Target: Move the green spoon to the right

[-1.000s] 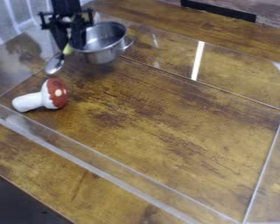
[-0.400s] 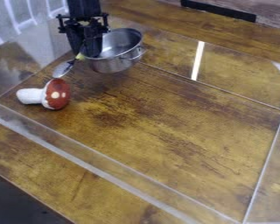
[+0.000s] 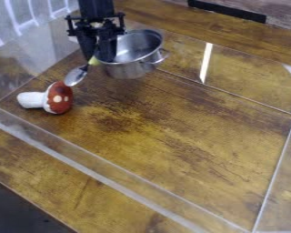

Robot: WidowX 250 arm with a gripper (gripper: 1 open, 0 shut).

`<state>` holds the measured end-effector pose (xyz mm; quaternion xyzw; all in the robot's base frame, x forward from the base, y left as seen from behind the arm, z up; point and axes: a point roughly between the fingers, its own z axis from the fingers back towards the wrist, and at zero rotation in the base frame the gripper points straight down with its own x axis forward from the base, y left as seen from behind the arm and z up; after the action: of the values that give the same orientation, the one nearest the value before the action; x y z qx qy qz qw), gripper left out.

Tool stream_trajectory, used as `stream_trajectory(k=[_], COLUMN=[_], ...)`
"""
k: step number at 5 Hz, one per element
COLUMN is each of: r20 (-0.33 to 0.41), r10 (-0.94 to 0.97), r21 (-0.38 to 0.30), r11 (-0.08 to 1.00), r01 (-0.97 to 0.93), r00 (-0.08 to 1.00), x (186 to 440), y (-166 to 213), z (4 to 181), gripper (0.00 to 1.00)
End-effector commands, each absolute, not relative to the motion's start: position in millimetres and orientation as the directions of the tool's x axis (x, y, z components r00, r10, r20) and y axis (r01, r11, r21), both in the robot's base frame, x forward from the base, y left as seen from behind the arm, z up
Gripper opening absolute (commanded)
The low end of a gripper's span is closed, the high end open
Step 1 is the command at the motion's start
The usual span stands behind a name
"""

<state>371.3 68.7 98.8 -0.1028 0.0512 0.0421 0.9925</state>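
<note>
The green spoon [image 3: 83, 69] hangs tilted from my gripper [image 3: 98, 53]. Its silver bowl points down-left, just above the wooden table, and its pale green handle runs up between the black fingers. The gripper points nearly straight down and is shut on the handle. It stands hard against the left rim of the steel pot [image 3: 138, 53]; I cannot tell whether they touch.
A red-and-white mushroom toy [image 3: 48, 99] lies on the table left of the spoon. A clear low acrylic wall [image 3: 135, 187] borders the work area along the front and right. Bare wood table [image 3: 185, 118] spreads out to the right.
The gripper has carried the spoon to the right and slightly toward the camera. The steel pot has also shifted right alongside it. The mushroom toy has turned and shifted slightly.
</note>
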Motion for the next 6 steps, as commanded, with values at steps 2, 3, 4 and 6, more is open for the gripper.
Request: stream_trajectory(k=[2,3,4,6], r20=[-0.01,-0.018,-0.024,-0.032], r10=[0.018,-0.031,-0.055,-0.057], r21=[-0.179,-0.171,-0.17,-0.166], r11=[0.984,0.985,0.984,0.985], r01=[-0.02,0.027,0.05,0.051], r00=[1.0,0.999,0.998,0.998], x=[367.6,373.3,375.2,377.0], y=[10.0,3.6,10.9,29.8], z=[126.5,118.8,121.2,124.1], gripper=[0.0,0.0,0.0,0.0])
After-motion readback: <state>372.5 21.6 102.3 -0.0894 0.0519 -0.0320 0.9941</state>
